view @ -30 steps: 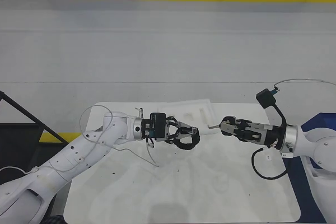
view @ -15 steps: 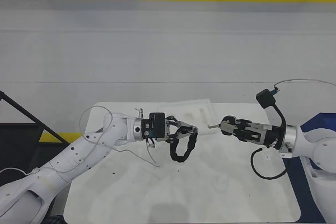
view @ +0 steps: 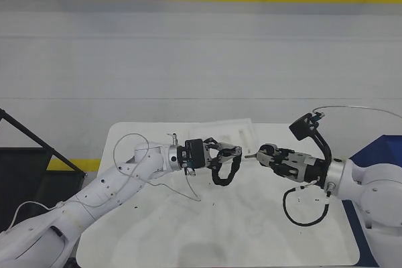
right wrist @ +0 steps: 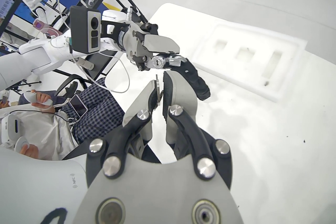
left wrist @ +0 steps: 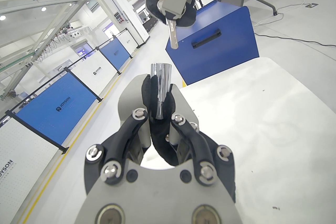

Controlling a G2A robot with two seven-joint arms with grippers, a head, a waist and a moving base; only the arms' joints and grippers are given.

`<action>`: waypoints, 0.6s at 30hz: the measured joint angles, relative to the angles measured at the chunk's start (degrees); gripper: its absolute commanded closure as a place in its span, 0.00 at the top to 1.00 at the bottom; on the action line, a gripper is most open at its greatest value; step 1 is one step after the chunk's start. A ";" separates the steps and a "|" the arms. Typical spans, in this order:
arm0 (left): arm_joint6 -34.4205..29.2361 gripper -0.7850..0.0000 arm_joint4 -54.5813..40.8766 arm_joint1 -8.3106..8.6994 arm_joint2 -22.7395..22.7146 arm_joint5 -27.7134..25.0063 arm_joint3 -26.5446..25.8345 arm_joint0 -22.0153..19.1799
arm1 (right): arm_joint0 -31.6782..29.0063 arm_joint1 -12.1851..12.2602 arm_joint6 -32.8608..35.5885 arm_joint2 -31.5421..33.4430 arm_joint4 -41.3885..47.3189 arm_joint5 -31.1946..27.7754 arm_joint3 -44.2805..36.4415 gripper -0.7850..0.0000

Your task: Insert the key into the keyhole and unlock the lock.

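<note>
Bench (view: 208, 228) comes first, white, with a few dark specks on it. Above its middle the two arms meet, both lifted off the surface. The left hand (view: 229, 156) is clamped on the lock (left wrist: 160, 88), a shiny metal cylinder, and the lock's black cable loop (view: 222, 174) hangs under it. The right hand (right wrist: 159, 89) is pressed together on the head of the key (left wrist: 172, 34), whose blade points toward the lock. Farther back, at the far edge of the bench, lies a white foam tray (right wrist: 252, 75) with rectangular pockets.

I judge the task to be at the alignment step. Both things are picked up and brought face to face, but the key tip stands just short of the lock, with a small gap. Inserting and turning are left to do.

The left wrist view shows the key blade in full length and the gap before the cylinder end, but not the keyhole (right wrist: 157, 61). The right wrist view shows the keyhole face-on, while the key there is only a thin strip between the fingers. From the top view I cannot tell if blade and slot are in line.
</note>
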 measured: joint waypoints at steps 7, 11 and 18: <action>1.68 0.00 1.98 -3.10 1.72 2.50 3.41 -0.56 | -0.69 0.27 -1.37 -1.36 -7.48 2.82 -2.92 0.00; 2.87 0.00 2.48 -4.38 1.87 2.70 5.20 -0.61 | -0.78 0.35 -1.84 -2.32 -10.91 4.98 -3.95 0.00; 4.07 0.00 2.95 -5.89 1.36 2.57 7.41 -0.38 | -0.50 0.42 -1.89 -3.98 -13.93 6.47 -4.34 0.00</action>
